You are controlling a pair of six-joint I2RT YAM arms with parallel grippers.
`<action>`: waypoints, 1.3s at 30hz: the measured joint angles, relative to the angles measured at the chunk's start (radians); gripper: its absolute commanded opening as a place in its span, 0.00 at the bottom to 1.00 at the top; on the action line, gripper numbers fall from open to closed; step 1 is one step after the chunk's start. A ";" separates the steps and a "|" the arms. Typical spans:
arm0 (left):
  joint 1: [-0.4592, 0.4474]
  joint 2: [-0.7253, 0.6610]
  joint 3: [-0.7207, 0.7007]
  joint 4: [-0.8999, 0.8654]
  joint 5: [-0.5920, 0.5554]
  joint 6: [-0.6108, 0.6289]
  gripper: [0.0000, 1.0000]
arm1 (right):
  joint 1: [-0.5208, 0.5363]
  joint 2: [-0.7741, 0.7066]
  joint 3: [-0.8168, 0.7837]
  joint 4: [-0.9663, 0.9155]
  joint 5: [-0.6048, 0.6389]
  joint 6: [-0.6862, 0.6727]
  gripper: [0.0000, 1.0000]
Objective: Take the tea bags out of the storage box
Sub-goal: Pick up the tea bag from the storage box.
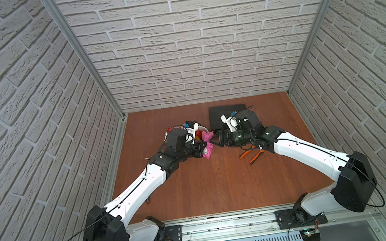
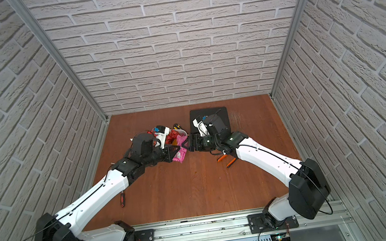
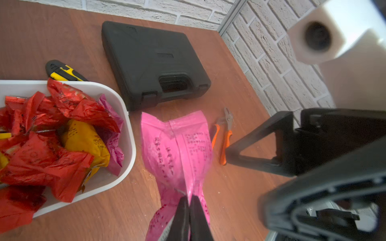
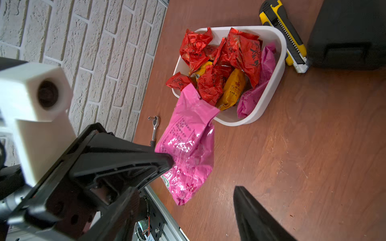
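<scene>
Pink tea bag (image 3: 179,150) is dangling from the left gripper's (image 3: 189,200) clamped jaws, five o'clock off the box (image 3: 128,125); the right gripper (image 1: 213,141) is gaping empty; handing it over to the right one seems next.

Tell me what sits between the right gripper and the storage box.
A pink tea bag, pinched in the left gripper, hangs between them over the table; the right wrist view shows it best.
</scene>
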 measured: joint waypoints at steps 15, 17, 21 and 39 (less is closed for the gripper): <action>-0.015 0.001 -0.001 0.044 0.034 0.000 0.00 | 0.003 0.036 0.000 0.094 0.039 0.087 0.55; -0.015 0.001 -0.003 0.045 0.037 0.000 0.00 | 0.004 0.054 0.000 0.109 0.035 0.093 0.44; -0.015 0.001 -0.018 0.039 0.034 0.000 0.03 | 0.013 0.073 0.001 0.129 0.025 0.106 0.22; -0.001 -0.263 -0.104 -0.035 -0.276 -0.104 0.84 | 0.016 0.034 -0.074 0.054 0.066 0.048 0.04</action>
